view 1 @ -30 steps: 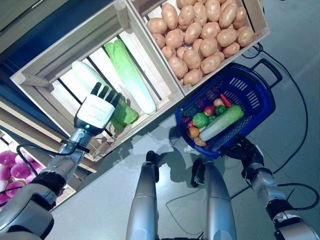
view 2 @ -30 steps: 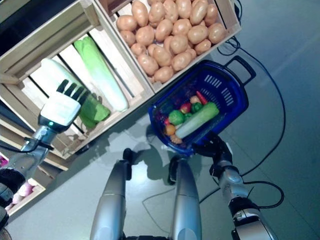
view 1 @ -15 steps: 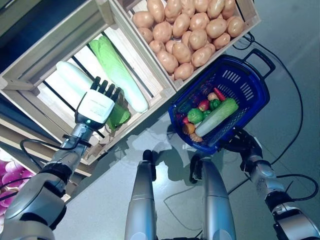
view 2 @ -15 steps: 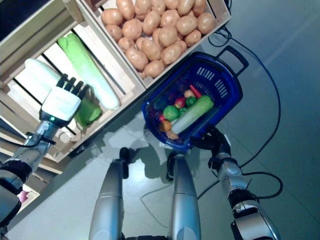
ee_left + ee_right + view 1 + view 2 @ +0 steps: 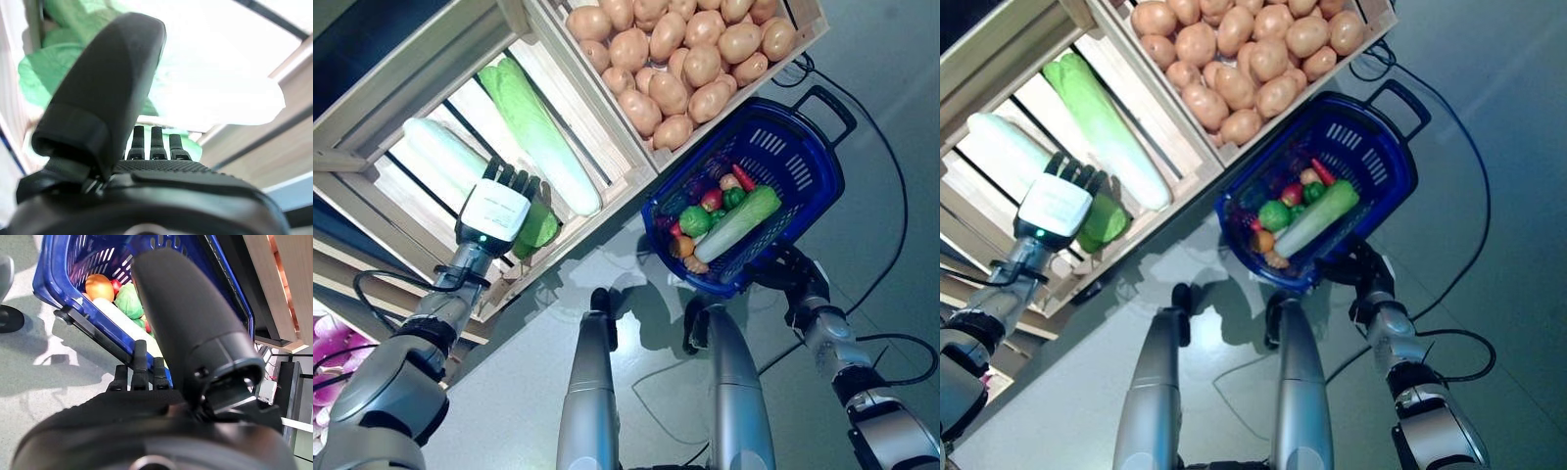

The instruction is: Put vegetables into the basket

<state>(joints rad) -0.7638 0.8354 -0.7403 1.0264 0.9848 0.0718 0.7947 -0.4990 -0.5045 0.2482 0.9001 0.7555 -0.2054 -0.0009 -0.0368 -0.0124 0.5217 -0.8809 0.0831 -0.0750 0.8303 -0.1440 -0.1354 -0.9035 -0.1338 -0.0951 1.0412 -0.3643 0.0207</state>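
In the left eye view, your left hand point(image 5: 492, 209) has crept further into the slatted crate point(image 5: 431, 73) over the last second, fingers straight and apart, now reaching over the green end of a cabbage point(image 5: 536, 227) and just beside its white stalk point(image 5: 440, 155). The long cabbage point(image 5: 533, 132) lies alongside, and the potatoes point(image 5: 680, 69) fill the next crate. The camera has shifted too, so the crates only seem to slide.

In the right eye view, your right hand point(image 5: 1359, 266) is open at the near rim of the blue basket point(image 5: 1386, 171), tilted, with a long cabbage point(image 5: 1317, 218) and small vegetables already inside.

The left wrist view shows thumb and fingers point(image 5: 152, 142) spread with nothing between them, green leaf and a white mass beyond.

The right wrist view shows fingers point(image 5: 139, 367) straight at the basket rim; it looks like an open hand, not a grip, though the contact is partly hidden.

So the reach is nearly done; no closing on a vegetable yet.
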